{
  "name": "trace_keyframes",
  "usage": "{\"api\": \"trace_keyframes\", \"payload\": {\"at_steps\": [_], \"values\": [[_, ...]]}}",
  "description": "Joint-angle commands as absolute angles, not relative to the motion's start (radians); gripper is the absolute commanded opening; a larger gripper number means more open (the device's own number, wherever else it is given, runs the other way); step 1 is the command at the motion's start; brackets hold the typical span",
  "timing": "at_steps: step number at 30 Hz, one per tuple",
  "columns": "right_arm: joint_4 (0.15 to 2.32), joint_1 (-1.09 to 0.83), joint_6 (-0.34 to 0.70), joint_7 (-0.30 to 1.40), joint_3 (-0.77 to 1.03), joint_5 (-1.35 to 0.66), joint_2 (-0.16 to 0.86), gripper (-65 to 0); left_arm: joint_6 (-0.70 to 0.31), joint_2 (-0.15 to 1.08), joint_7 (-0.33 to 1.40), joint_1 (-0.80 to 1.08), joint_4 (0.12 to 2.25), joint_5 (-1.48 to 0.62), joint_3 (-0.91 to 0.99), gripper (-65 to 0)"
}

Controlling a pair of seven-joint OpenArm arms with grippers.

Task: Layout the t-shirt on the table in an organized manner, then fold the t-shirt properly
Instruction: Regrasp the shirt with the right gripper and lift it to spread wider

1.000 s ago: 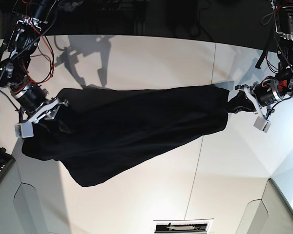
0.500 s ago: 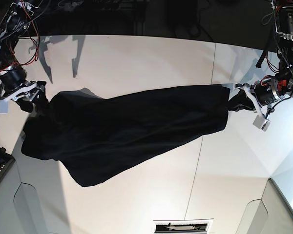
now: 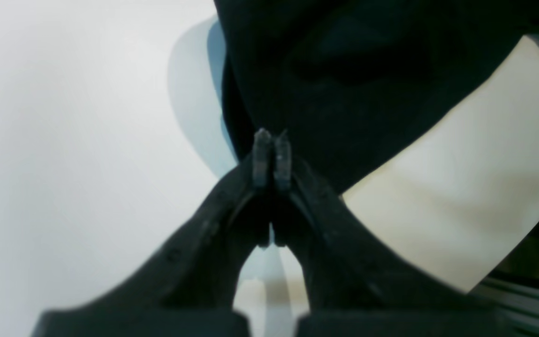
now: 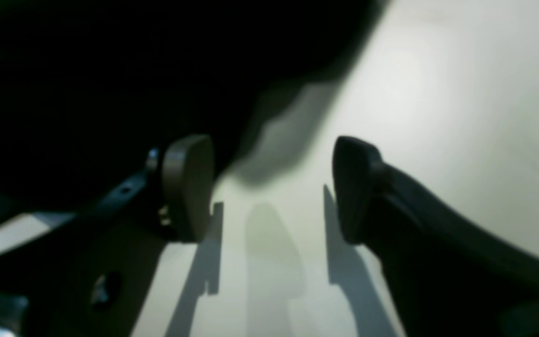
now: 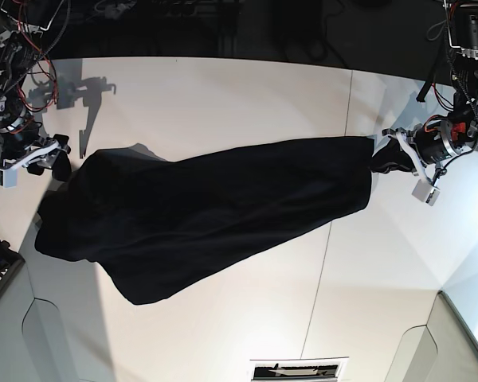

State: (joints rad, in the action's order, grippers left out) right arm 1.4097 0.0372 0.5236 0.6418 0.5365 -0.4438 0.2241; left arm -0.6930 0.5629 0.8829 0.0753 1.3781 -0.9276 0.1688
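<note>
Laying out: left gripper [image 3: 272,157] is clamping the t-shirt [image 5: 215,215] corner; right gripper [image 4: 272,187] is hanging apart, needing a regrasp.

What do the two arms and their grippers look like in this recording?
Both arms are black metal with loose red and black cables and white brackets at the wrist. The left gripper has slim, dark, ridged fingertips on curved black fingers. The right gripper has broader, rounded pads: one greyish-brown, the other dark. A small white box sits beside each wrist.

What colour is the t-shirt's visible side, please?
Plain black t-shirt, clearest in the base view.
</note>
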Motion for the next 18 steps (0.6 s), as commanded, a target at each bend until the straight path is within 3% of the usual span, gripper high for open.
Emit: {"api": "trace_keyframes", "payload": {"at_steps": [1, 14, 15, 16, 18], "values": [[1.402, 0.069, 0.527, 0.616, 0.525, -0.448, 0.238, -25.1, -0.698, 0.581, 0.864, 0.07, 1.393, -0.946, 0.176, -63.6], [1.323, 0.119, 0.528, 0.604, 0.29, -0.404, 0.229, -25.7, -0.698, 0.581, 0.864, 0.101, 1.393, -0.945, 0.176, -61.7], [1.326, 0.119, 0.528, 0.603, 0.288, -0.404, 0.227, -29.8, -0.698, 0.581, 0.865, 0.104, 1.393, -0.945, 0.176, -61.7], [1.333, 0.118, 0.528, 0.603, 0.289, -0.403, 0.227, -38.0, -0.698, 0.581, 0.865, 0.106, 1.393, -0.942, 0.176, -61.7], [1.359, 0.118, 0.528, 0.608, 0.289, -0.403, 0.227, -60.9, -0.698, 0.579, 0.864, 0.106, 1.393, -0.928, 0.176, -61.8]]}}
